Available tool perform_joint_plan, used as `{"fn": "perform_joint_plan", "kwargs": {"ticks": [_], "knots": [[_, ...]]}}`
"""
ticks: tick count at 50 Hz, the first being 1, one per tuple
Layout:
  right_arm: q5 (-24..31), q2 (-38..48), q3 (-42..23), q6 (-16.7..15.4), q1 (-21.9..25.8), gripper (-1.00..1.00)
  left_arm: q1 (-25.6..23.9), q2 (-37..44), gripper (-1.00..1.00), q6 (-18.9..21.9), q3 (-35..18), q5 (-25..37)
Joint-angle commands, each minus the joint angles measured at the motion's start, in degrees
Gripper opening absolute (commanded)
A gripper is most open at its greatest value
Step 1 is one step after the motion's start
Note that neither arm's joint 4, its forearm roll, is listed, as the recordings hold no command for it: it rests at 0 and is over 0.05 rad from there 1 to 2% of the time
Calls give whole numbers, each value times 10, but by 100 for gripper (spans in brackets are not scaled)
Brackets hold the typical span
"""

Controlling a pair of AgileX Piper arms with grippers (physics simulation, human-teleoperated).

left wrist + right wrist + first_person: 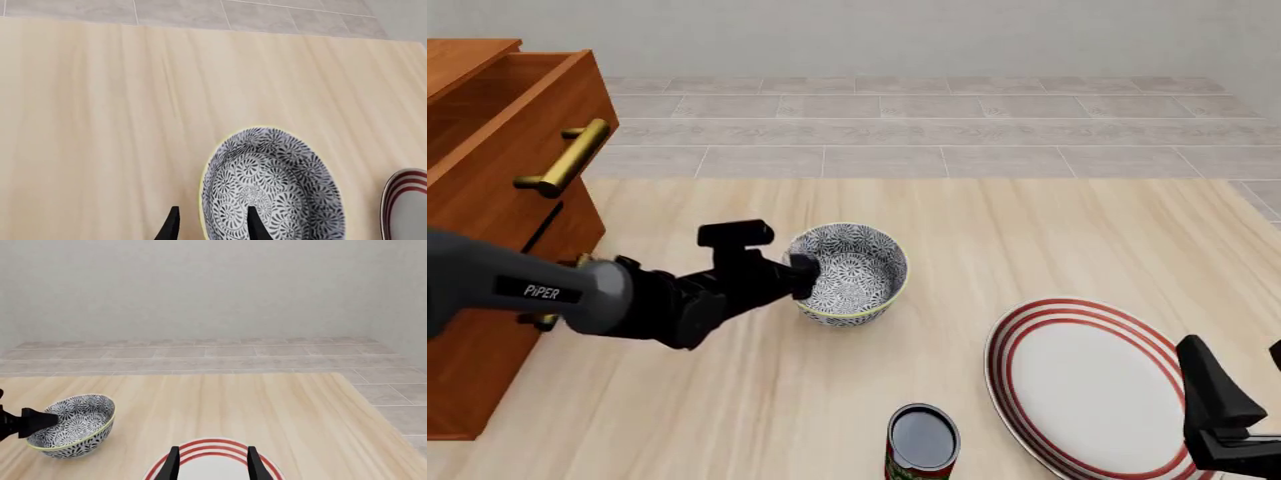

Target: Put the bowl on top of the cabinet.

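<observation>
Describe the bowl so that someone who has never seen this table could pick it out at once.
Start at the big reddish-brown cabinet on the table's left and move right, to where the left gripper straddles a rim. That is the bowl: small, deep and round, with a dense blue-grey floral pattern and pale yellowish rim. The plate is flat with red rings, and the can is dark.

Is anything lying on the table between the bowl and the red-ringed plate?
No. In the front view the stretch between the bowl and the plate is bare table; the dark can stands nearer the camera, off that line.
</observation>
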Motion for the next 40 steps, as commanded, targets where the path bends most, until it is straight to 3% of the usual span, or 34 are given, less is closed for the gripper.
{"fn": "perform_joint_plan", "kwargs": {"ticks": [1, 32, 33, 40], "knots": [[0, 0, 0, 1, 1, 100, -4, 23, 100, -8, -5, -8], [2, -2, 0, 1, 0, 100, -13, 40, 100, -28, -17, -10], [2, -2, 0, 1, 1, 100, -11, 39, -100, -27, -17, -10], [2, -3, 0, 1, 0, 100, -5, 37, -100, -30, -19, -8]]}}
